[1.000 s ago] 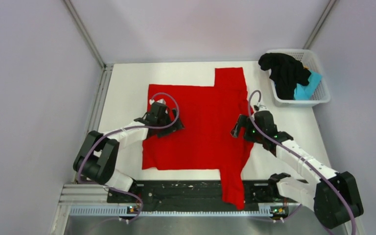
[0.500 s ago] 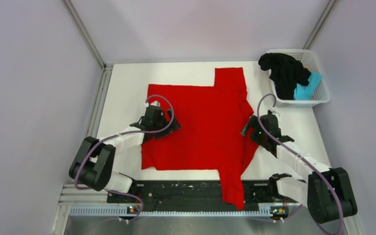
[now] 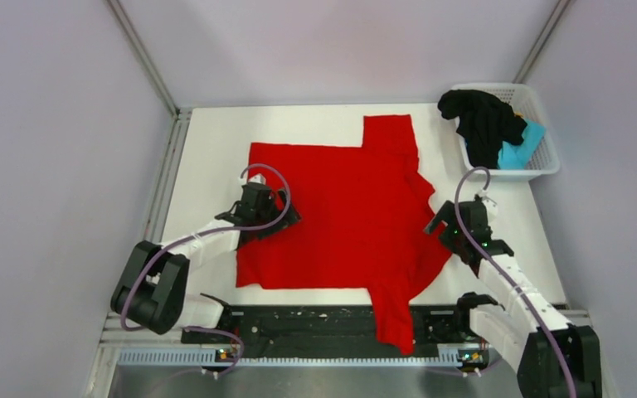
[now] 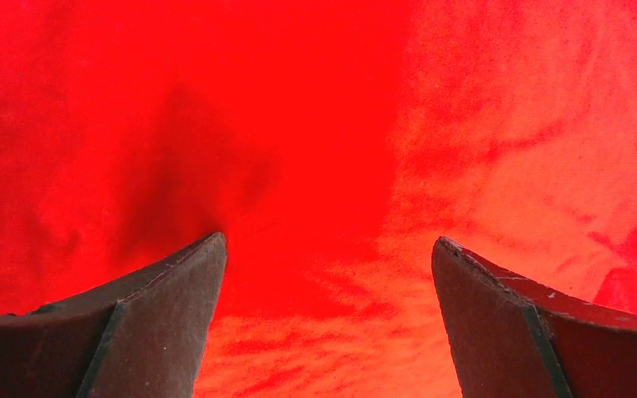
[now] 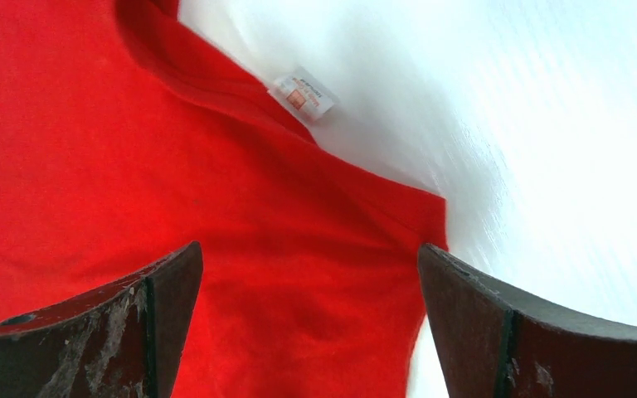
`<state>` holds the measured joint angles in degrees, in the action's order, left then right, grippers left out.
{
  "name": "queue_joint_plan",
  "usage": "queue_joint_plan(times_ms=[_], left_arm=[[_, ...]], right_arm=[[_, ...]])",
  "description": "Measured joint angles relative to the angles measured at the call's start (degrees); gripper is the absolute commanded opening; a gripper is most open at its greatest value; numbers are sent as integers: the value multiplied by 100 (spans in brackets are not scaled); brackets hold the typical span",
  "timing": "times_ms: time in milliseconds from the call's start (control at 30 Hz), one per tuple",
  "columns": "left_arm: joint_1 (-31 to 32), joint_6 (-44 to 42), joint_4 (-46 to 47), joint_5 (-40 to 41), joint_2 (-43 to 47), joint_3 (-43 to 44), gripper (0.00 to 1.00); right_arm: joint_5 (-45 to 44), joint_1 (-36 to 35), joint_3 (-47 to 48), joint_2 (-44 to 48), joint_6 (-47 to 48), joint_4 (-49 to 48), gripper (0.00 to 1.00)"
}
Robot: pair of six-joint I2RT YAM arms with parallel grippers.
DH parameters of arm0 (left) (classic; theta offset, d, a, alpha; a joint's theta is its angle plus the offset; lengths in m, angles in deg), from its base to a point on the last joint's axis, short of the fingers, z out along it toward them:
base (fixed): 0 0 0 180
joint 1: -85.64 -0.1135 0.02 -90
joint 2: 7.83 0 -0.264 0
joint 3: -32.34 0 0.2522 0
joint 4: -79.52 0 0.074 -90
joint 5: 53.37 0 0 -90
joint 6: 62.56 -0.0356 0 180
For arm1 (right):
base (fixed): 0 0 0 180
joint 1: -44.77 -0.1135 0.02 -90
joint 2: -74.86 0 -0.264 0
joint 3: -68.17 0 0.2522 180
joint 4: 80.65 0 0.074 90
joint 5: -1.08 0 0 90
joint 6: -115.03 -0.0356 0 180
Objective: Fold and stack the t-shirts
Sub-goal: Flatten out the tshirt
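The plain bright red cloth t-shirt (image 3: 340, 215) lies spread flat and sideways on the white counter (image 3: 207, 141), probably so that its edges can be reached for the first fold. Its collar (image 5: 207, 75) points to the robot's right, one sleeve points to the far side, and the other lies over the near edge. The crumpled black t-shirt (image 3: 481, 120) and the light teal t-shirt (image 3: 518, 153) wait in the white plastic lattice basket (image 3: 547, 157) at the far right corner, well apart from the red one, so folding looks barely begun.

The left hand (image 4: 328, 249) hangs low over the shirt's left part, its fingers spread wide with only red cloth below them. The right hand (image 5: 311, 249) is equally wide and empty, poised over the collar edge near the white neck label (image 5: 303, 95). Whether either hand touches the cloth cannot be told.
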<state>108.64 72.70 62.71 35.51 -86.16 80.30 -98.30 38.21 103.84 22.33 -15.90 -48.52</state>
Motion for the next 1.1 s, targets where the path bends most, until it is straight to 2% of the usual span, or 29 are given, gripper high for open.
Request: queue_joint_plan(times_ms=[133,267,333,433,567,667,800,1100], left_arm=[[-11,-66,-363,66,96,72,99],[-17,-144,-739,232,173,264,99],[-44,-181,-846,345,175,442,99],[-149,-214,-859,522,144,684,99],[-483,-258,-780,562,-271,1016,99],[-841,-299,-669,328,-863,1115,99],[-1132,-323,-518,87,-1185,1329,99],[-1377,-341,-424,-240,-1823,1915,99]], right_arm=[[236,2,267,428,229,264,99],[667,-90,658,326,361,-7,99],[695,-363,953,-42,437,-186,99],[474,-1161,1578,-1047,538,-448,99],[393,-1580,2380,-2472,629,-715,99],[188,-1567,2826,-3403,704,-844,99],[52,-1362,3357,-4476,813,-872,99],[-321,-555,4297,-5383,1051,-896,99]])
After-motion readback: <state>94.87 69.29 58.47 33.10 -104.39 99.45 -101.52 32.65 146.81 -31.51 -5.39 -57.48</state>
